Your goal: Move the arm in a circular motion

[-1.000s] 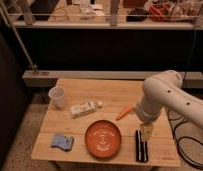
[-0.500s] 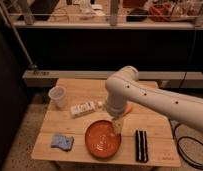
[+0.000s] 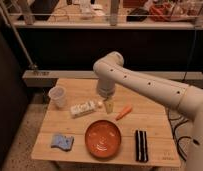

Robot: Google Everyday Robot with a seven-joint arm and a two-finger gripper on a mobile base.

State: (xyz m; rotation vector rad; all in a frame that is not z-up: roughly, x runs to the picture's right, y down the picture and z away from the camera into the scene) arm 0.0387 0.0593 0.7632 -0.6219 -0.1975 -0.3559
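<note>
Right, I am looking at a light wooden desk (image 3: pixel 80 153) standing on a speckled floor (image 3: pixel 17 145). Behind it is a dark wall with a pale ledge (image 3: pixel 50 75), and above that a railed upper level with clutter on it. Dark cables (image 3: pixel 177 131) lie on the floor by the desk's right edge.

The arm (image 3: pixel 145 85) reaches in from the right, bends at a rounded joint above the back of the desk and turns downward. Its end effector (image 3: pixel 109 105) hangs over the desk's middle, between a white bottle (image 3: pixel 85 108) lying on its side and a carrot (image 3: pixel 124 112). I cannot tell whether it is wide or narrow, nor whether it touches the wood.

A clear plastic cup (image 3: pixel 57 96) stands upright near the back left corner; I cannot make out its contents. An orange bowl (image 3: pixel 103 138) sits at the front centre, its inside showing only pale glints. A blue sponge (image 3: pixel 62 142) lies to its left, and a black striped object (image 3: pixel 140 145) to its right.
</note>
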